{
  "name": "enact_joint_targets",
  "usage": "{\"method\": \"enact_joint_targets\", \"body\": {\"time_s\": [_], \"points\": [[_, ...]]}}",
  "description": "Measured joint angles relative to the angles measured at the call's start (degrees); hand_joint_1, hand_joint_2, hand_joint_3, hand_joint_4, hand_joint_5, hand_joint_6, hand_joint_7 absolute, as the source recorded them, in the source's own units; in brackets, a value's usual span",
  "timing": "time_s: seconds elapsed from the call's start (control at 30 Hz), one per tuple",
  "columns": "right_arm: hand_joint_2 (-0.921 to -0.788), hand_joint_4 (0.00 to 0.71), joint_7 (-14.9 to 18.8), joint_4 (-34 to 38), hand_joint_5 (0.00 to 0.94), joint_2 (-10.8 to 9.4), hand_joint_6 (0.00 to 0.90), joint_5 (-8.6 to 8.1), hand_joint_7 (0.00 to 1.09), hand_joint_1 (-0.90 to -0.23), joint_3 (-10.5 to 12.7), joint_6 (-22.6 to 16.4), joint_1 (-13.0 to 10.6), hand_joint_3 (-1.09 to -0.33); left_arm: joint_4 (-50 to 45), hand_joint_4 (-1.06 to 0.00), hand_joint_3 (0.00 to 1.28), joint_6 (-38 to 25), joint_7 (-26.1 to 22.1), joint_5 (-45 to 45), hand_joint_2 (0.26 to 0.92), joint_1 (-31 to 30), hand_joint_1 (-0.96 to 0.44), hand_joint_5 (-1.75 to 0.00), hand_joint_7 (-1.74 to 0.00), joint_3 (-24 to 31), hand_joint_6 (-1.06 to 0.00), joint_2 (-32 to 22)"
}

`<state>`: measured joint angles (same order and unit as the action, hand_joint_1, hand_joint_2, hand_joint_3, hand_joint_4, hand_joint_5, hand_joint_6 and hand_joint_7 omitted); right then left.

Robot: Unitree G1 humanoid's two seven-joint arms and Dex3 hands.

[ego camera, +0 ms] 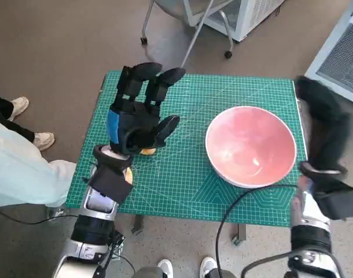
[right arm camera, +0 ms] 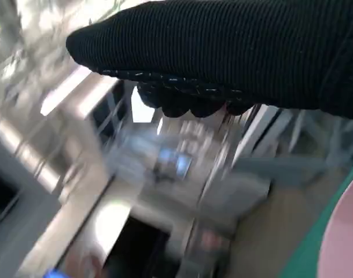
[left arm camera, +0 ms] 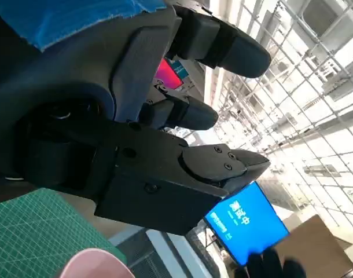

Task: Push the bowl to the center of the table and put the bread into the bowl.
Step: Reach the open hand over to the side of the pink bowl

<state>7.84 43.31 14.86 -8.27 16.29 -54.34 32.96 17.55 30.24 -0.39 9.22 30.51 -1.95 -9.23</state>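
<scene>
Head view: the left hand [ego camera: 139,113], black with blue tape over its back, is raised above the green cutting mat [ego camera: 188,174] that covers the table, its fingers [ego camera: 150,78] spread apart and extended away from the robot; it holds nothing. Just beneath the heel of this hand, a small orange-brown sliver of the bread [ego camera: 147,152] shows on the mat, mostly hidden by the hand. The pink bowl [ego camera: 250,146] stands upright on the mat to the thumb side of the left hand, well apart from it and nearer the right hand [ego camera: 326,124]. The gloved right hand appears blurred just beyond the bowl's outer rim, at the table edge; whether it touches the bowl, and how its fingers lie, cannot be told. Left wrist view: the fingers stand open, with a bowl rim visible below. A person's pale-clad leg [ego camera: 20,168] and shoes [ego camera: 26,121] lie outward of the left forearm.
</scene>
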Motion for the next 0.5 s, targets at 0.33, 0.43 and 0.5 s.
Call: {"method": "enact_joint_targets", "body": {"time_s": [0.33, 0.43, 0.5], "points": [[-0.921, 0.361, -8.47, 11.71, 0.004, 1.46, 0.024, 1.68, 0.84, -0.507, 4.24, -1.62, -0.51, -0.843, -0.14, -0.08, 0.52, 0.0, 0.38, 0.44, 0.703, -0.08, 0.04, -0.94, -1.06, 0.08, -0.19, 0.01], [-0.921, 0.36, -9.6, 15.46, 0.003, 1.82, 0.044, 1.53, 0.8, -0.506, 5.11, -1.41, -0.35, -0.841, -0.16, -0.08, 0.52, -0.07, 0.42, 0.63, 0.701, -0.12, 0.04, -0.94, -1.05, 0.18, -0.19, 0.0], [-0.921, 0.353, -9.91, 17.78, 0.001, 1.94, 0.056, 1.15, 0.78, -0.504, 5.65, -0.8, -0.15, -0.843, -0.19, -0.08, 0.53, -0.11, 0.42, 0.64, 0.7, -0.13, 0.04, -0.94, -1.05, 0.24, -0.19, 0.01]]}}
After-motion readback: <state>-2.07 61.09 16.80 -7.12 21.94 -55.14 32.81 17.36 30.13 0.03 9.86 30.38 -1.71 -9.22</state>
